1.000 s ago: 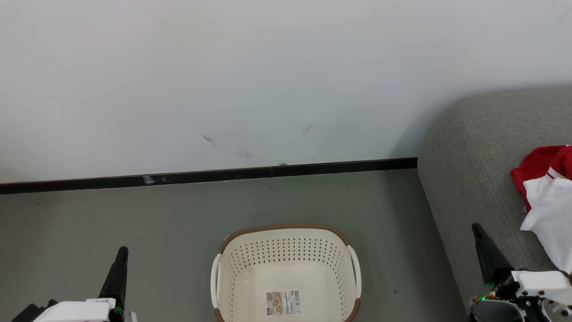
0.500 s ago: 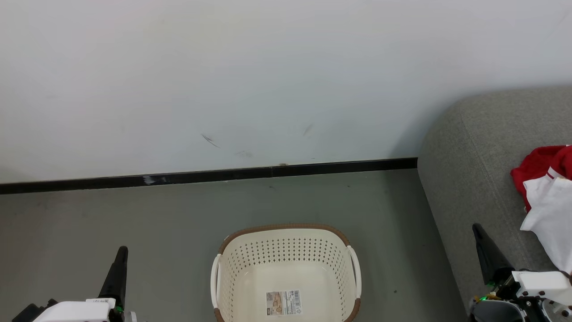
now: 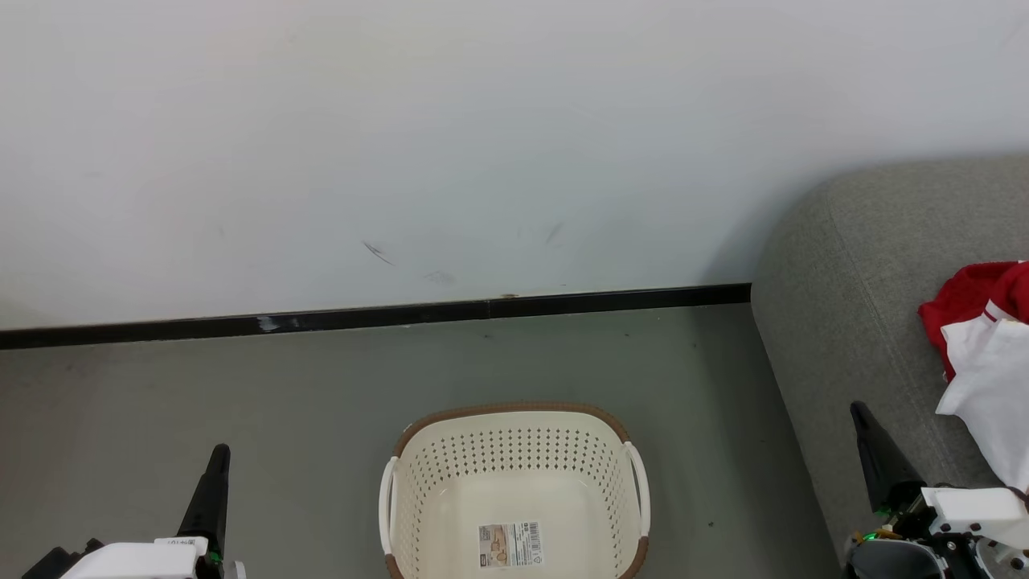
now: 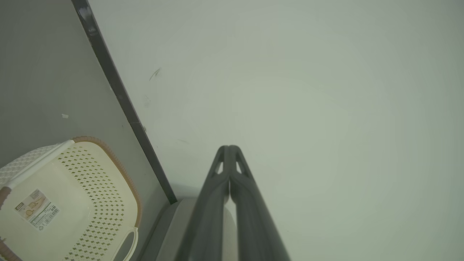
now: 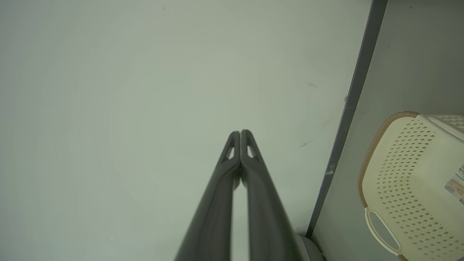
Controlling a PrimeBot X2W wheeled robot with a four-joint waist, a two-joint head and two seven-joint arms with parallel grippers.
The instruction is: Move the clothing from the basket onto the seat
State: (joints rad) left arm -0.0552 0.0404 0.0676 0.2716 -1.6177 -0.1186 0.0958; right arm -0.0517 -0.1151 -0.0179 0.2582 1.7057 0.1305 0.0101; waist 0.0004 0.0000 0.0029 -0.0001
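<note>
The cream perforated basket [image 3: 514, 450] with a brown rim stands on the floor at bottom centre, holding nothing but its barcode label; it also appears in the left wrist view [image 4: 90, 188] and right wrist view [image 5: 409, 170]. Red and white clothing [image 3: 985, 346] lies on the grey seat [image 3: 844, 305] at the right edge. My left gripper [image 3: 219, 452] is shut at lower left, well left of the basket, its tips [image 4: 229, 148] pressed together. My right gripper [image 3: 857, 407] is shut at lower right beside the seat's front, its tips [image 5: 240, 132] touching too. Both hold nothing.
A white wall [image 3: 482, 145] with a black baseboard [image 3: 402, 315] runs behind the basket. Grey floor [image 3: 241, 386] spreads around the basket on all sides.
</note>
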